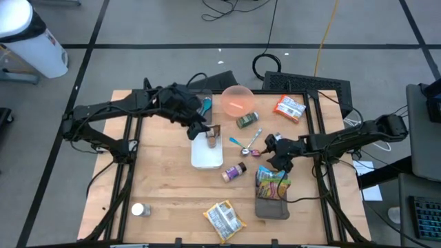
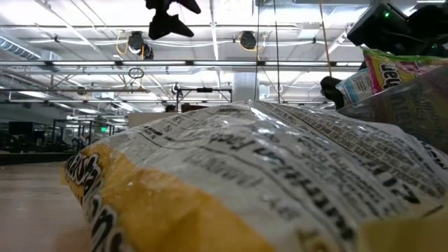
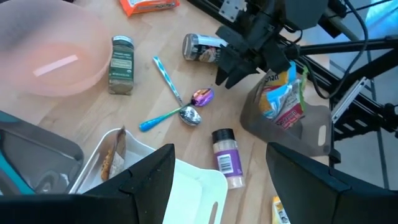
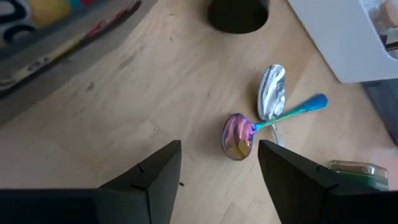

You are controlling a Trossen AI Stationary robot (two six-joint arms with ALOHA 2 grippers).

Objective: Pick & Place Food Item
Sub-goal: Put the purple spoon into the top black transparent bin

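Observation:
A brown food packet (image 1: 212,135) lies in the white tray (image 1: 207,157) at its far end; it also shows in the left wrist view (image 3: 114,155). My left gripper (image 1: 200,130) hovers open well above the tray's far left corner, touching nothing; in its wrist view (image 3: 217,186) the tray (image 3: 193,186) lies under the fingers. My right gripper (image 1: 277,150) is open and empty over the table, right of two spoons (image 1: 248,142). Its wrist view (image 4: 217,180) shows the spoons (image 4: 261,118) ahead of the fingers.
A pink bowl (image 1: 238,100), a green spice jar (image 1: 247,120) and an orange packet (image 1: 289,108) stand at the back. A pink-labelled jar (image 1: 234,172), a grey bin of snack bags (image 1: 272,194), a yellow snack bag (image 1: 224,219) and a small white jar (image 1: 140,209) are nearer.

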